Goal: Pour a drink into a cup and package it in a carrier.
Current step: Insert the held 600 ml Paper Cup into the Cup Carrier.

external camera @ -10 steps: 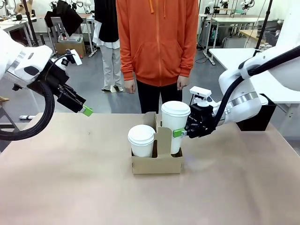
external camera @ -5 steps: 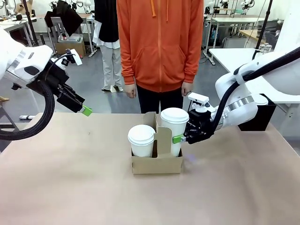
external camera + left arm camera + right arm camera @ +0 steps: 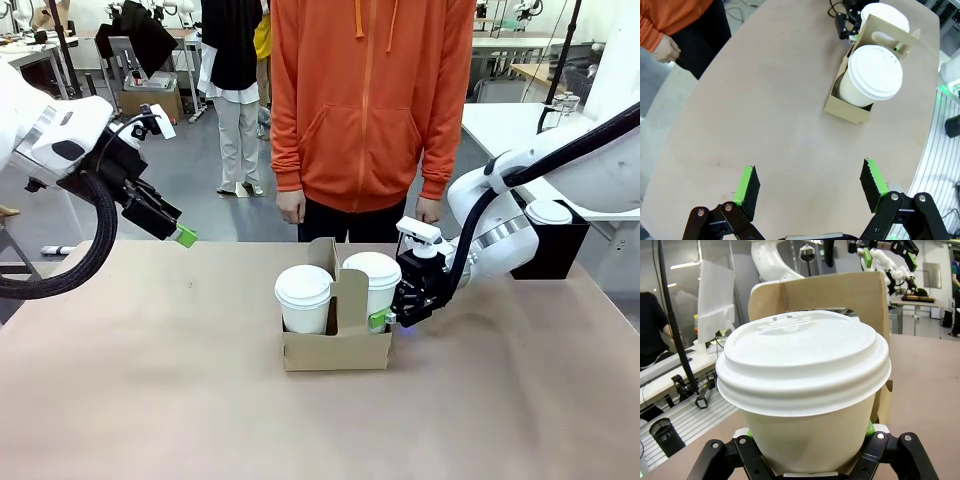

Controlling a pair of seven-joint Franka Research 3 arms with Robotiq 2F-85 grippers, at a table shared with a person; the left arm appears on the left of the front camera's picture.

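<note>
You are at the packaging step: the lidded cup [image 3: 373, 288] sits low in the right-hand slot of the carrier [image 3: 335, 345], with its white lid [image 3: 802, 360] only a little above the cardboard wall. The drink itself is hidden under that lid, so you cannot check the fill from here. The other slot already holds a second lidded cup [image 3: 303, 297], and the 2 cups stand on either side of the upright handle panel [image 3: 347, 290].

Your right gripper [image 3: 385, 318] is clamped on the tall cup, its green pad pressed to the cup's side just above the carrier's edge. In the right wrist view the cup body fills the space between the black fingers [image 3: 730, 455], with the carrier's panel rising right behind it.

The next move, as I judge it, is to confirm the cup is bottomed out in the slot, then spread the fingers and draw the hand straight back, away from the carrier. Watch the pad nearest the cardboard: it is close enough to snag the wall and tug the whole carrier, or tip the cup.

Your right arm reaches in low from the right, wrist roughly level with the cup. Your left gripper [image 3: 186, 237] hangs well clear over the left part of the table [image 3: 150, 400], fingers spread wide [image 3: 747, 185] and holding nothing. The person [image 3: 370, 100] stands at the far side, hands down.
</note>
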